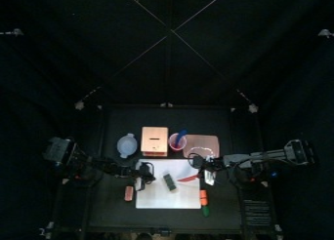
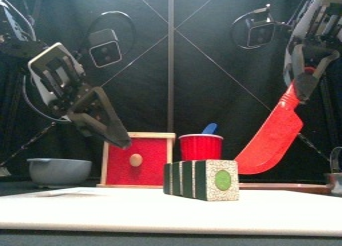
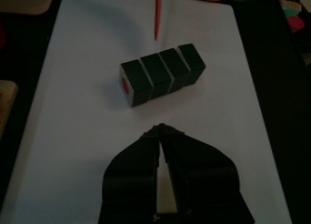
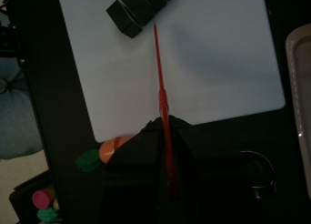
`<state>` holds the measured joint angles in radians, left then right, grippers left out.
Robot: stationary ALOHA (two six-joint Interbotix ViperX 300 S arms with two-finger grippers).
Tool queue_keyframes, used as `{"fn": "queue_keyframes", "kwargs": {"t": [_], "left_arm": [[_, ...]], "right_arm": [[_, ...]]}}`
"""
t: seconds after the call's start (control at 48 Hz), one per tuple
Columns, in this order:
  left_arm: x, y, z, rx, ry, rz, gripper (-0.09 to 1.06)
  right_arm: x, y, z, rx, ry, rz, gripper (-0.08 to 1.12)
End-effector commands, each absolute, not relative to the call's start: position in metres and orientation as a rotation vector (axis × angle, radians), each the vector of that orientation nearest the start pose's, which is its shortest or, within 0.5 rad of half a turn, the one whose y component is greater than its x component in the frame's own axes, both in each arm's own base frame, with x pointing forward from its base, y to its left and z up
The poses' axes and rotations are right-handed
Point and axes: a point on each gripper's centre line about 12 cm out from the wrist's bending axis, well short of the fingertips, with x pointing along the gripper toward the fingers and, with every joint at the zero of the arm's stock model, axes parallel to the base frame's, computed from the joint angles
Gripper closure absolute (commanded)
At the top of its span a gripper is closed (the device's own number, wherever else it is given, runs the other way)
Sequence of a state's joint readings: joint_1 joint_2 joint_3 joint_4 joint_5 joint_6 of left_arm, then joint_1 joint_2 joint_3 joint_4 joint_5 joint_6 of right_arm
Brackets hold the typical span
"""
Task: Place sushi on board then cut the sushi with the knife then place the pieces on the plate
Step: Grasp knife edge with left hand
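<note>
— Sushi roll (image 1: 170, 182) on the white board (image 1: 154, 197) yet? Start from above.
— Yes. From the top it lies at the board's middle, with an arm reaching in from either side. The pink tray (image 1: 205, 146) sits behind, well apart, and I can make out no green piece on it.
— And from the front?
— The roll stands whole, its blocks all together. The right gripper (image 2: 309, 78) hangs high, jaws clamped on the red knife (image 2: 271, 140), with the blade slanting down toward the roll's right side. The left gripper (image 2: 118, 135) hangs to the roll's left, apart from it.
— Left wrist?
— Its jaws are pressed together on nothing and point at the roll. No split shows between the blocks, and the knife's tip stops short of them.
— Right wrist?
— The blade runs from the clamped jaws out over the board, its tip just at the roll's edge. Whether it touches, I cannot tell.
— So how far along?
— I judge the placing done, the knife in hand and the cut not begun. Every piece is yet to go to the tray.
</note>
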<state>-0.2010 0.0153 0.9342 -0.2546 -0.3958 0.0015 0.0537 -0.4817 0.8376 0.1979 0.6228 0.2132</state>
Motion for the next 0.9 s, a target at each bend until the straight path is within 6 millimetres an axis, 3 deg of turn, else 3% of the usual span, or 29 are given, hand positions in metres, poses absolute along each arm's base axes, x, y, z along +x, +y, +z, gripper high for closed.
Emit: {"fn": "queue_keyframes", "kwargs": {"t": [0.021, 0.292, 0.896], "left_arm": [[0.350, -0.058, 0.123, -0.146, 0.545, -0.034, 0.47], [0.363, -0.055, 0.116, -0.149, 0.552, -0.019, 0.47], [0.391, -0.034, 0.104, -0.144, 0.586, 0.029, 0.47]], "right_arm": [[0.264, 0.032, 0.222, 0.380, 0.967, -0.013, 0.53], [0.270, 0.045, 0.215, 0.394, 0.981, 0.021, 0.53], [0.279, 0.055, 0.219, 0.406, 0.933, 0.049, 0.53]]}}
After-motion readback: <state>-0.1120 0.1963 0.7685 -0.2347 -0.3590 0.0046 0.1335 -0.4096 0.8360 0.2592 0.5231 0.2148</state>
